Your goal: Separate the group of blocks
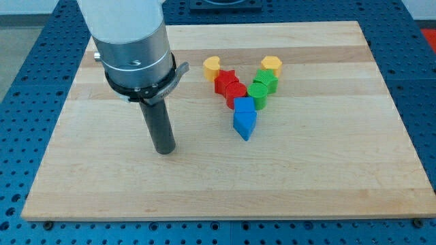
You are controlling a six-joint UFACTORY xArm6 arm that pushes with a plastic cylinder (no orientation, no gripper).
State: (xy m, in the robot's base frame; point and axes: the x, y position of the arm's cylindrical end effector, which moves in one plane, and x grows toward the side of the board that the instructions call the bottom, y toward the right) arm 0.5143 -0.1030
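Several blocks form a V-shaped group right of the board's middle. A yellow heart-like block (212, 67) heads the left arm and a yellow hexagon-like block (271, 65) heads the right. Below them sit a red star-like block (225, 81), a second red block (236, 92), a green block (266, 81) and a second green block (257, 94). A blue block (244, 105) and a pointed blue block (244, 124) close the bottom. My tip (164, 150) rests on the board, well to the view's left of the group, touching no block.
The wooden board (327, 177) lies on a blue perforated table (20, 82). The arm's grey cylinder (133, 47) rises above the rod at the view's upper left.
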